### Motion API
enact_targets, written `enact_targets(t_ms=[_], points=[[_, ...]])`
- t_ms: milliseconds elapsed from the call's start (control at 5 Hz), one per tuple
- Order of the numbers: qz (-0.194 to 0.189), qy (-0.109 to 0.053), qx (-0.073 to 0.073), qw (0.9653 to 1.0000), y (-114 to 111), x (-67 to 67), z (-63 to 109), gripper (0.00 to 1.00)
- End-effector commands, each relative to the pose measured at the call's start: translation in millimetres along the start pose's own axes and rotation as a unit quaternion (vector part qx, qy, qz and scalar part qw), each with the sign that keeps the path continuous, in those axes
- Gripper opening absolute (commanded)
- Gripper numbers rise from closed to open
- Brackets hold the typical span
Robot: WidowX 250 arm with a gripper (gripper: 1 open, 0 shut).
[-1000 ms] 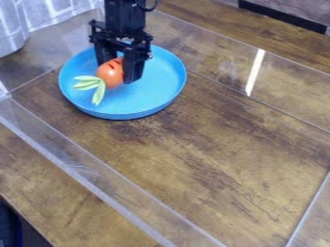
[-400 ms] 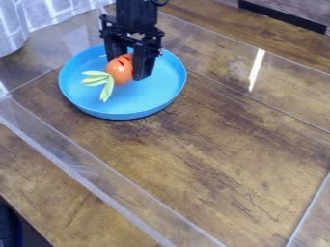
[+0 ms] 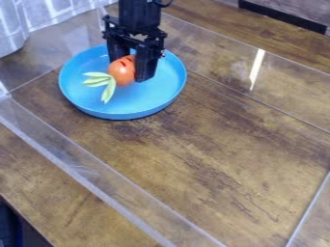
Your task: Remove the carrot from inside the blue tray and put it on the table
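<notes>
camera: pincer [image 3: 130, 69] grips carrot [image 3: 120, 69] (leaves dangling) above blue tray [image 3: 160, 96].

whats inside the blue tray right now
The carrot, gripped by the shut tool over the blue tray. The tool hides the tray floor behind it.

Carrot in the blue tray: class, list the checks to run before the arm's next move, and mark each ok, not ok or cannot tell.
1. Gripper shut on the carrot: ok.
2. Carrot clear of the blue tray floor: cannot tell.
3. Leaves free of the fingers: ok.
4. Carrot past the tray rim: not ok, it is over the tray.
5. Bare table beside the tray for setting down: ok.
</notes>
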State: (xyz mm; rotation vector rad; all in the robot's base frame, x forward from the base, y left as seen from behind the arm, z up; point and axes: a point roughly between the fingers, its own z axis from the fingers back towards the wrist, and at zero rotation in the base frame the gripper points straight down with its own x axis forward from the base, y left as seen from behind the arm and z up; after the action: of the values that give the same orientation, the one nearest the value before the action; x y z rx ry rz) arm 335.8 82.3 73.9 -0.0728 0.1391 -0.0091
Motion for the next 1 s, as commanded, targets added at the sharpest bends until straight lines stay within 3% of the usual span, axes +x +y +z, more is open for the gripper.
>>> enact_targets(t_ms=[0,800], points=[[-0.017,-0.064,0.021,0.9976,-9,4.6,46.2,0.0],[-0.044,-0.065,0.025,0.9966,-23,4.9,53.6,0.0]])
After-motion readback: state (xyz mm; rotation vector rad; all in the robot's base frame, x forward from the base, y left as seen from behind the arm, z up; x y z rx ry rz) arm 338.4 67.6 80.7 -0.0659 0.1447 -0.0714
